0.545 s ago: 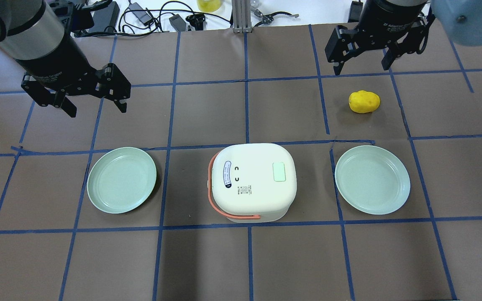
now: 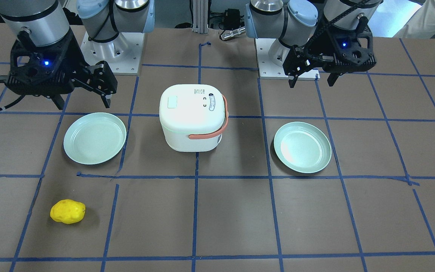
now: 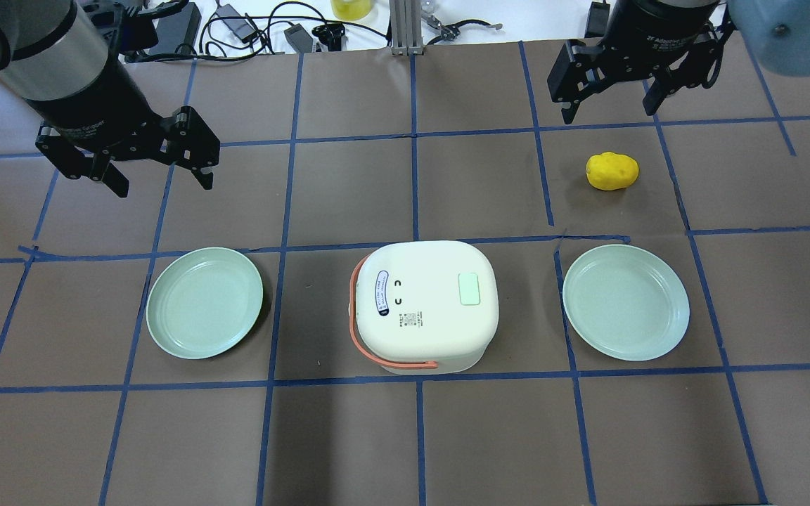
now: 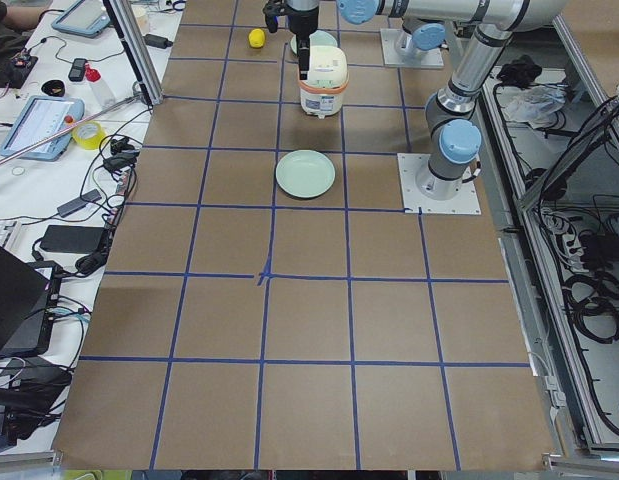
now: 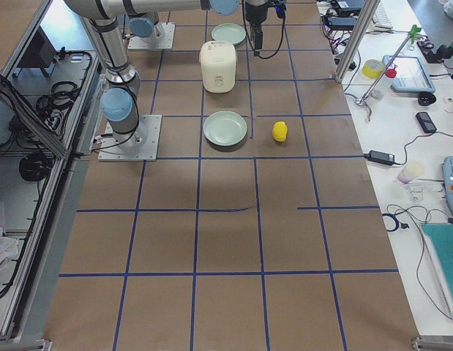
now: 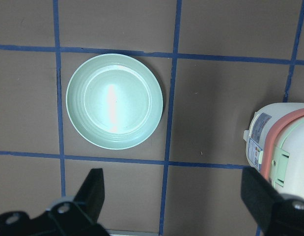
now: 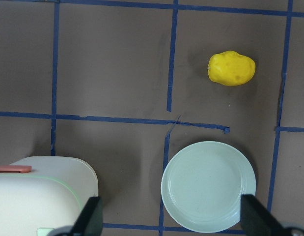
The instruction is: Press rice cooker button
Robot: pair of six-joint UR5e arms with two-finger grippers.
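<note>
Centrally, rice cooker (image 3: 422, 306) apart from flanking plates (image 3: 204, 302), left gripper (image 3: 164, 186) and right gripper (image 3: 608, 116) jaws wide, seemingly hovering farther back.

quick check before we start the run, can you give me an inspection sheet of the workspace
surface: brown table with a blue tape grid
job's things: white rice cooker upright at centre, lid shut, orange handle folded down; pale green button on its lid, nothing touching it
clutter: left-side plate and right-side plate, both empty, flank the cooker without touching it; yellow potato-like item beyond the right-side plate
grippers: left gripper and right gripper both open, empty, away from the cooker
cables: loose cables and adapters at the table's far edge
surroundings: person in white at the frame edge; side bench with a tape roll
</note>
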